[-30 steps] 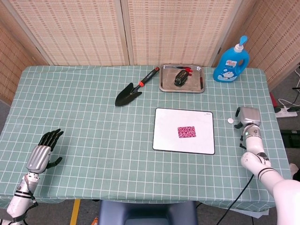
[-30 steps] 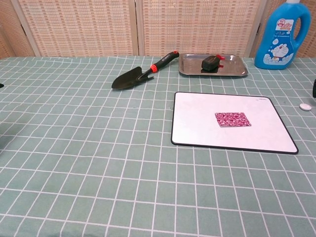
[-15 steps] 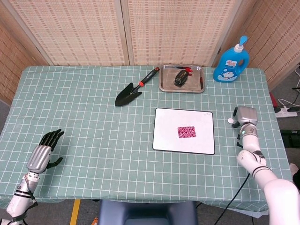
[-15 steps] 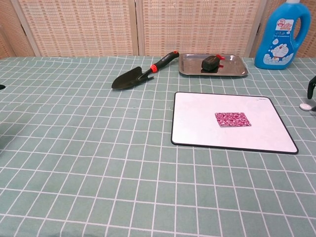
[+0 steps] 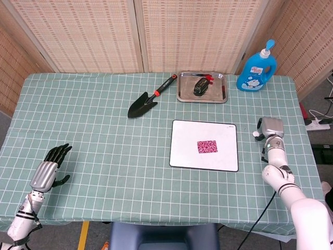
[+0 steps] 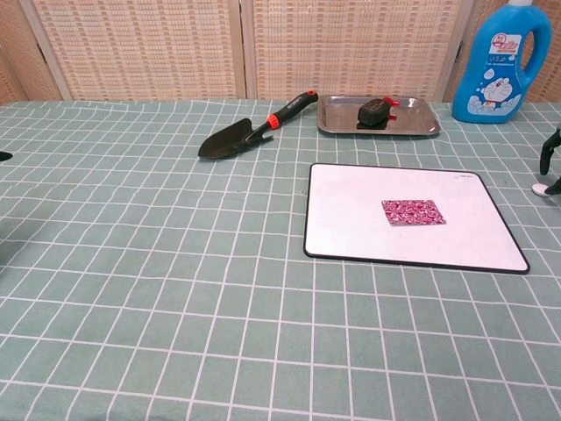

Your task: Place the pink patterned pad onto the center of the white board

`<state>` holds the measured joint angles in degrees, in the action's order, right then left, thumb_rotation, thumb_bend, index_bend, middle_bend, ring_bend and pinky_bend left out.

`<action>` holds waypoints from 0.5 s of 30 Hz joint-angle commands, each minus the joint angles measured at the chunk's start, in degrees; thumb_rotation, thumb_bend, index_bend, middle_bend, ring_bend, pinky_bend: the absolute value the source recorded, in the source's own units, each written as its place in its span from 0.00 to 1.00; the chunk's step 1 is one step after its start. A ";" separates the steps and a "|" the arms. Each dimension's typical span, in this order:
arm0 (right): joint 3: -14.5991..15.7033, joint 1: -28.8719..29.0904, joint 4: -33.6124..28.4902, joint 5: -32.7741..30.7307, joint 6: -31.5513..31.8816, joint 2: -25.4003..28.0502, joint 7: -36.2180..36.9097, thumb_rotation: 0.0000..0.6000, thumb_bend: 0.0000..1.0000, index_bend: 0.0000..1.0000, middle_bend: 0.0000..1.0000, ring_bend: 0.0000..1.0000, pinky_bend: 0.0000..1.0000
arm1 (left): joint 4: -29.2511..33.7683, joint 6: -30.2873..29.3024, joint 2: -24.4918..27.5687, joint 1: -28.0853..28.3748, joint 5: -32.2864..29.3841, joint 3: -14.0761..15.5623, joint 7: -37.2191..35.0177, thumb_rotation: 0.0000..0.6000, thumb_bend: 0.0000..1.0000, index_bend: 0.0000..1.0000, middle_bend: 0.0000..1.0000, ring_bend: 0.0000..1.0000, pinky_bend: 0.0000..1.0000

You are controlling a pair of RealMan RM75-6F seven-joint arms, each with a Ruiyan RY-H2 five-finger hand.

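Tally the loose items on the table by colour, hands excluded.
Pink: 1, pink patterned pad
White: 2, white board, small white disc
Black: 2, trowel, black object in the tray
Silver: 1, metal tray
Blue: 1, detergent bottle
Total: 7

The pink patterned pad [image 5: 207, 146] lies flat near the middle of the white board [image 5: 185, 153], on the green checked tablecloth [image 5: 104, 146]. The left hand [image 5: 49, 167] rests at the near left edge with fingers spread and nothing in it; the right hand [image 5: 271, 130] sits right of the board, its thumb and a finger visible, apparently over a small white object [image 5: 255, 134]. Behind stand a black trowel [image 5: 147, 101], a metal tray [image 5: 182, 91] holding a dark object [image 5: 201, 86], and a blue bottle [image 5: 256, 69].
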<state>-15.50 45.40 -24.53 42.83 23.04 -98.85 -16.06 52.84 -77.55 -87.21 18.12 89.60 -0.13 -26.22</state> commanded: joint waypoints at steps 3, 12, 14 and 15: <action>-0.26 0.08 1.16 0.29 -1.28 -0.45 -0.12 1.00 0.22 0.47 0.99 0.94 1.00 | 0.02 0.08 -0.03 0.11 0.10 0.07 0.01 1.00 0.22 0.00 0.00 0.00 0.00; -0.97 0.69 3.13 0.96 -3.03 -1.29 0.08 1.00 0.22 0.47 0.99 0.94 1.00 | -0.11 0.38 -0.06 0.24 -0.10 0.00 -0.10 1.00 0.22 0.00 0.00 0.00 0.00; -1.06 0.83 3.62 1.17 -3.65 -1.60 0.21 1.00 0.22 0.47 0.99 0.94 1.00 | -0.11 0.50 -0.04 0.27 -0.06 0.08 -0.12 1.00 0.22 0.00 0.00 0.00 0.00; -1.12 0.89 3.83 1.24 -3.95 -1.72 0.29 1.00 0.22 0.47 0.99 0.94 1.00 | -0.08 0.64 -0.04 0.30 -0.12 0.08 -0.16 1.00 0.22 0.00 0.00 0.00 0.00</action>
<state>-16.54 46.20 -20.91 43.95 19.35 -100.41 -15.87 52.75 -77.02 -87.26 18.40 89.50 -0.07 -26.35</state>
